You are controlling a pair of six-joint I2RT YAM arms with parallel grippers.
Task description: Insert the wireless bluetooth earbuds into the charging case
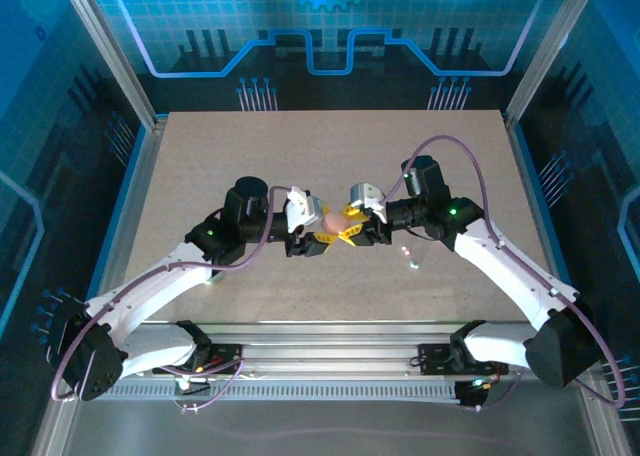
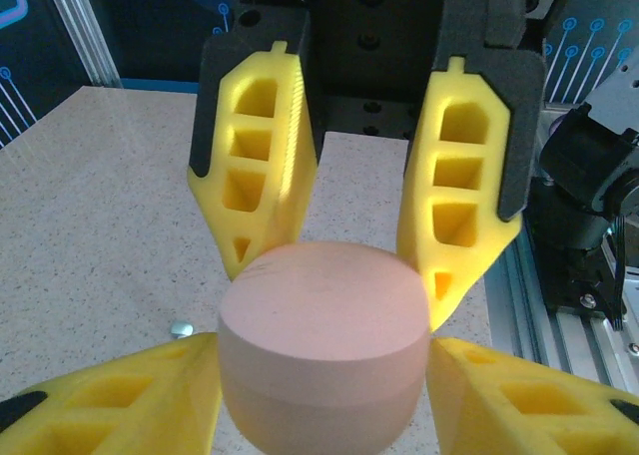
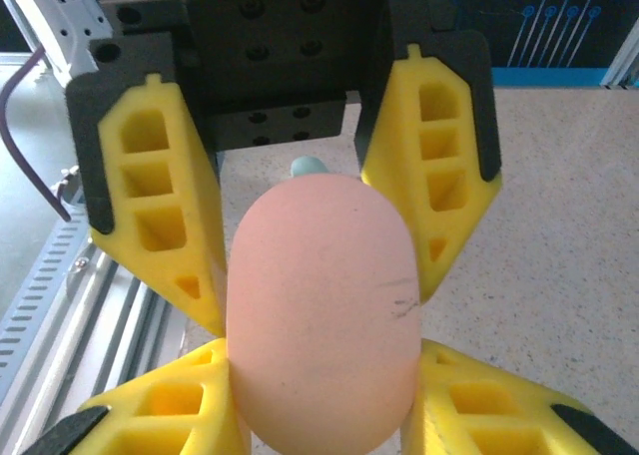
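Top external: my left gripper (image 1: 320,231) and right gripper (image 1: 352,221) clench the pink charging case (image 1: 335,219) mid table (image 1: 250,156); probably light, rigid, slick, so I'd grip its broad sides.

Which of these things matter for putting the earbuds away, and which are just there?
In the job: pink charging case, gripped between left tool and right tool; tiny earbuds lying loose nearby.
Just there: table; metal rails at its near edge.

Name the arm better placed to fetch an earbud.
Probably right. The right gripper and left gripper both clamp the rounded pink case; one tiny pale earbud lies close on the right one's side, the other farther off on the left's.
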